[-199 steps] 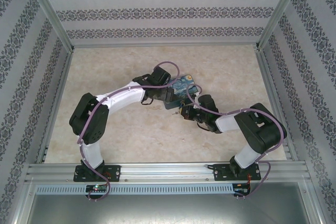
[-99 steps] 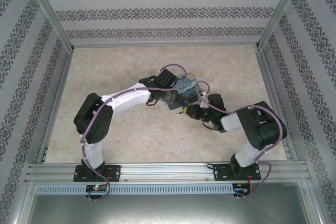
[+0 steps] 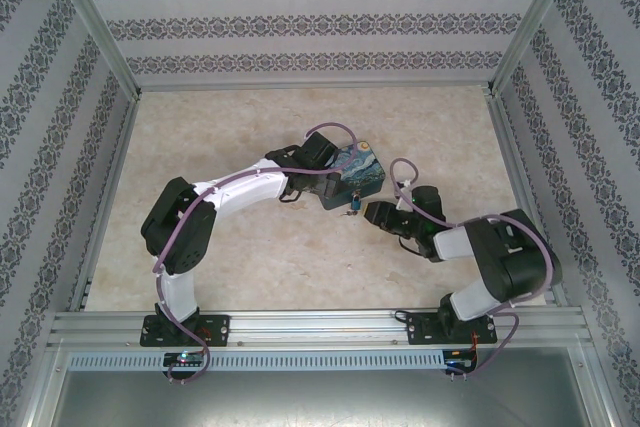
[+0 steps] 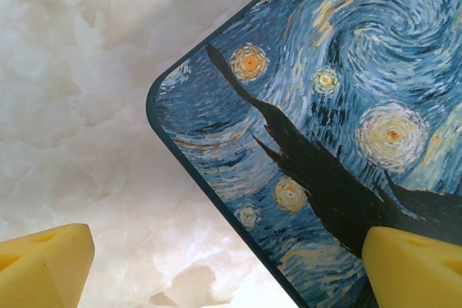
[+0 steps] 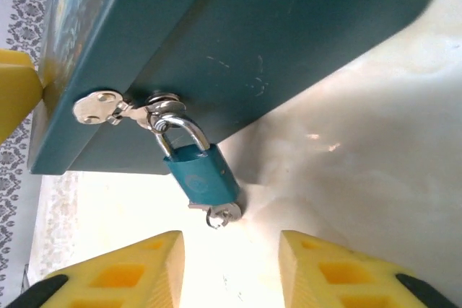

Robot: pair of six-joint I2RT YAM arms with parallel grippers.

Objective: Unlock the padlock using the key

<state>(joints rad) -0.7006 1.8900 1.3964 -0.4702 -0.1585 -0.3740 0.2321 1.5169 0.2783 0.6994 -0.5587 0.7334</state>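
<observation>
Padlock [image 5: 201, 174] hanging off box [image 5: 289, 34], long axis pointing down at right gripper [image 5: 231, 265], key [image 5: 219, 215] sitting in bottom end (looks inserted); right gripper nearer, partly open, holding nothing; left gripper [image 4: 227, 268] spreading wide over box corner

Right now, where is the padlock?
In the right wrist view the padlock is hooked on the hasp of the box, key at its bottom end, just ahead of the open right pincer.

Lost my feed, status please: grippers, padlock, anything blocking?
Left gripper open over the box corner. Right gripper open, empty, facing the padlock. Key sticks from its base, shackle closed through the hasp. Nothing between.
</observation>
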